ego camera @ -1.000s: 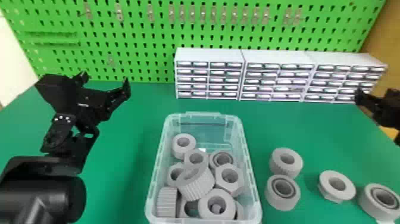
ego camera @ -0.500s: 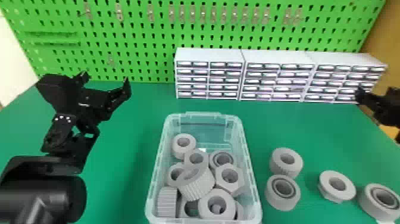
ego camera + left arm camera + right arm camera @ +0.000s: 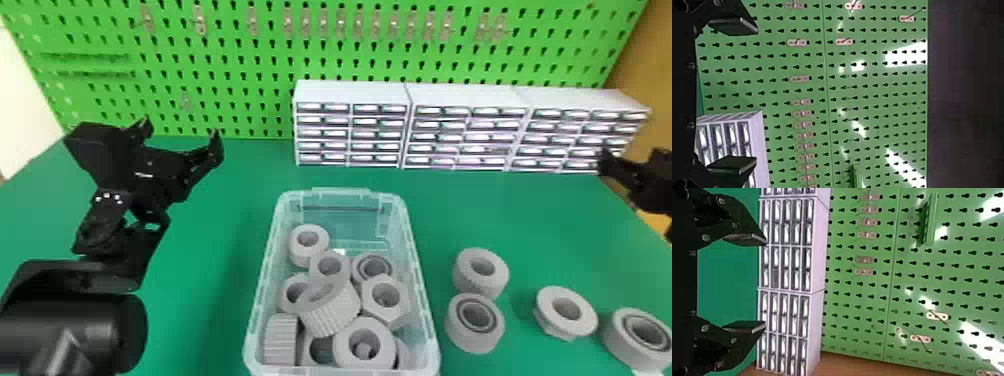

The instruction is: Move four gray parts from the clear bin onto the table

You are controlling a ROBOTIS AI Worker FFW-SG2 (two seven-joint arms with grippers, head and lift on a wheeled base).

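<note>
Four gray parts are lying on the table [image 3: 210, 320] to the right of the clear bin [image 3: 345, 192]: two rings, one [image 3: 465, 282] sitting just behind the other [image 3: 455, 330], then a flanged piece [image 3: 582, 322] farther from the bin, and a thick ring [image 3: 620, 345] lying farthest from it. At least nine more gray parts [image 3: 335, 312] are sitting inside the bin, some leaning on or overlapping others; one six-sided nut [image 3: 397, 312] is resting among them by the bin's right wall. Three white drawer cabinets [image 3: 465, 95] are standing in a row behind and to the right of the bin, and one green pegboard [image 3: 225, 85] is rising behind them. Two claws are showing, both released and holding nothing: the left claw [image 3: 181, 134] is hanging to the left of the bin, the right claw [image 3: 650, 182] well to its right, each keeping its two fingers spread apart.
</note>
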